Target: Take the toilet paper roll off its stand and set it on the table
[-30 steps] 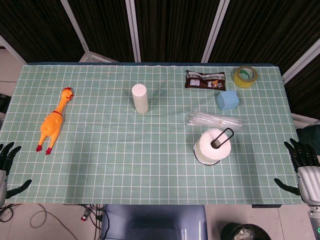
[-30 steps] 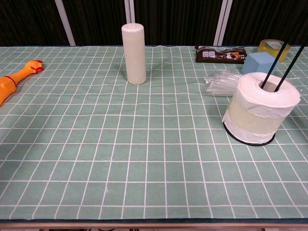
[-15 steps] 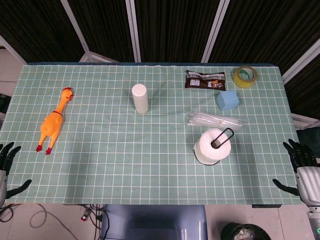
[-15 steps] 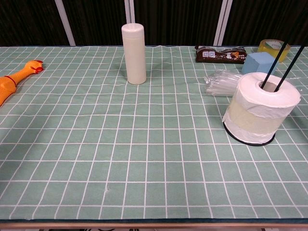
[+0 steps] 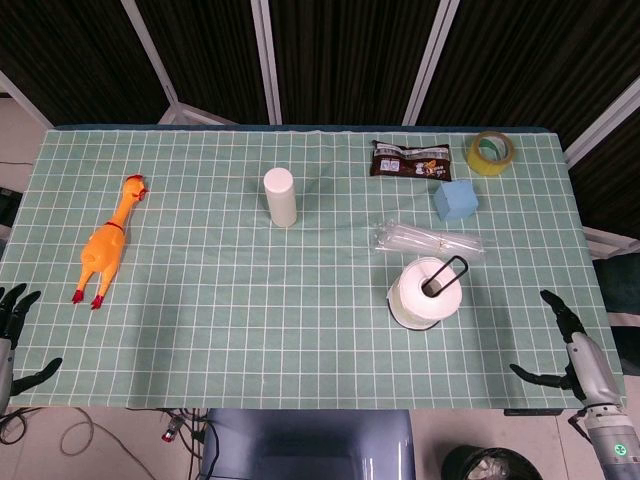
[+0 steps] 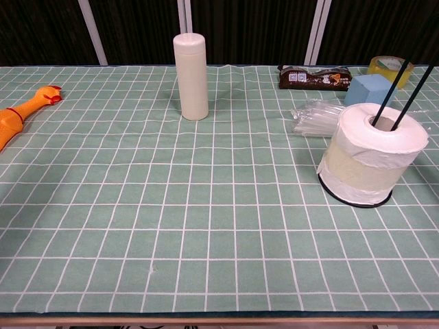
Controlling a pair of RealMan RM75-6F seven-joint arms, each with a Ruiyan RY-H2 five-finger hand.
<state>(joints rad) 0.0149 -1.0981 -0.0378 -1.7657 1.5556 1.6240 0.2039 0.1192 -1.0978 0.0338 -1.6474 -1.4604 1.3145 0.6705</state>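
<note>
Both my hands hang spread and holding nothing off the desk's (image 5: 300, 395) near edge, left hand (image 5: 12, 340), right hand (image 5: 575, 355), toilet paper roll (image 5: 426, 293) on its stand (image 5: 446, 274).

Dark panels (image 5: 340, 50) w/ white frames behind; pale floor (image 5: 110, 445), maybe tile.

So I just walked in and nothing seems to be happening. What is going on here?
Nothing is being handled yet. The toilet paper roll sits on its black wire stand on the green checked table, untouched. The right hand is open at the table's near right corner, apart from the roll. The left hand is open off the near left edge. The job of lifting the roll off has not begun.
</note>
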